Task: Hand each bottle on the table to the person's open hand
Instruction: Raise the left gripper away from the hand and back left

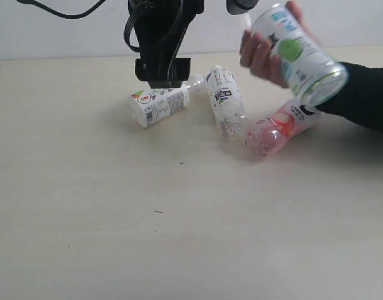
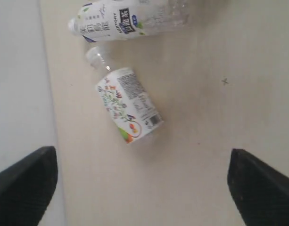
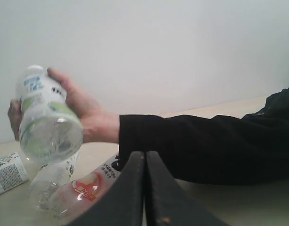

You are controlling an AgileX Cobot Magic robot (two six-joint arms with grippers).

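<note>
Three bottles lie on the table [image 1: 179,219]; the fourth, the green bottle [image 1: 297,53], is gripped in the person's hand [image 1: 263,56], raised well off to the side of the fruit bottle [image 1: 157,106]. My left gripper [image 2: 142,151] hangs right above the fruit bottle, fingers spread wide, nothing between them. My right gripper [image 3: 145,155] is pressed closed and empty. The blue bottle [image 1: 225,106] lies just beside the fruit bottle's neck, the pink bottle [image 1: 278,128] beyond that. Lying on its side, the fruit bottle could roll or squirt free if I close off-centre, and a finger might knock the blue bottle. With the hand full, a handover could end in a drop.
</note>
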